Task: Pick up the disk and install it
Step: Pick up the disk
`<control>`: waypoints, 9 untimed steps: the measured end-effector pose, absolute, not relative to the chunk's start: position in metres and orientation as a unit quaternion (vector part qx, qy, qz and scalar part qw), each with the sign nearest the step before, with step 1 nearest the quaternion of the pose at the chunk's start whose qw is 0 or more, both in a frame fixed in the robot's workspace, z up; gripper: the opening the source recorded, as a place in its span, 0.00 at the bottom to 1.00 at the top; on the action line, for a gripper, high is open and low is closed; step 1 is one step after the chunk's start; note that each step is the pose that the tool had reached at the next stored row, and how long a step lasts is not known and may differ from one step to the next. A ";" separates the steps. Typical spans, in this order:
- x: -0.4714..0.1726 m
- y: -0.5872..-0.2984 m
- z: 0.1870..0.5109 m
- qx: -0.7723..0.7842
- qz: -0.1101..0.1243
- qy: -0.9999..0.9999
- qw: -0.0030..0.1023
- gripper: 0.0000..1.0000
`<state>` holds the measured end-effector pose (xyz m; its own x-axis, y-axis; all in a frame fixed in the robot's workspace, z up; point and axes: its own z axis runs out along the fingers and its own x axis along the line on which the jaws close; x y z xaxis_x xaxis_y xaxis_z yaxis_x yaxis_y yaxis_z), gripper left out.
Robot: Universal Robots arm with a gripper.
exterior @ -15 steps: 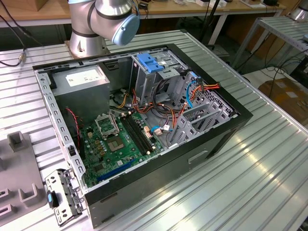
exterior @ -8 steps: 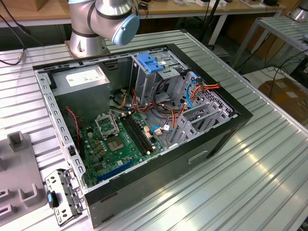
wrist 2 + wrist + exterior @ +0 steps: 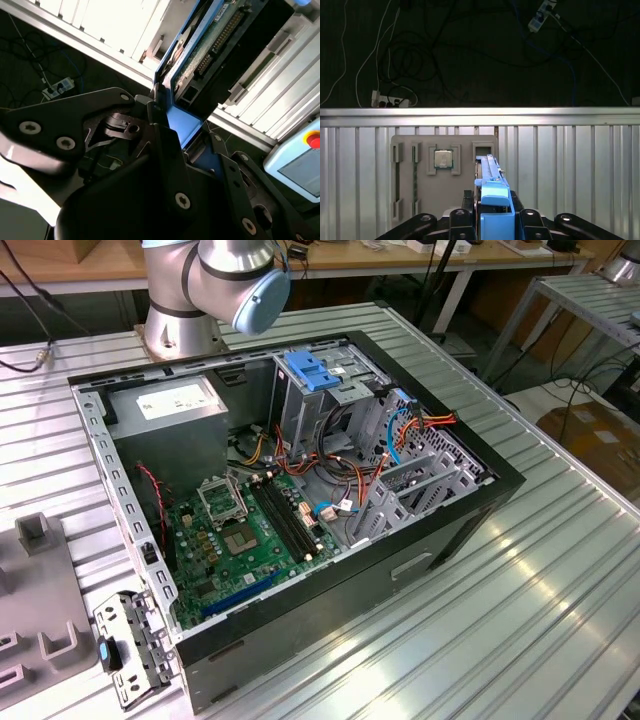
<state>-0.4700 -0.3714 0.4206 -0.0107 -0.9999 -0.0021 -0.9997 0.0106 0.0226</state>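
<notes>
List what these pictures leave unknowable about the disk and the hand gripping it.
- Label side of the disk: it is edge-on in the first wrist view; the second wrist view shows its circuit-board side, cut off by the top edge.
- Grip contact: masked by the body of the hand in the second wrist view.
- Disk's position relative to the computer case: the arm runs off the exterior view's top edge.

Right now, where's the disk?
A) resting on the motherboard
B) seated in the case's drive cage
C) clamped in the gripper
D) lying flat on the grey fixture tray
C: in the first wrist view the disk stands edge-on with its blue rail pinched between the fingers of the gripper, and the second wrist view shows its circuit-board side rising from the same grip.
</notes>
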 end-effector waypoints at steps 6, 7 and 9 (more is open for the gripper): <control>-0.470 -0.371 0.426 0.703 -0.009 -0.711 0.007 0.37; -0.470 -0.371 0.428 0.703 -0.009 -0.711 0.007 0.37; -0.470 -0.371 0.430 0.703 -0.009 -0.711 0.007 0.37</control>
<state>-0.4699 -0.3714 0.4297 -0.0106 -0.9999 -0.0021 -0.9997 0.0106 0.0227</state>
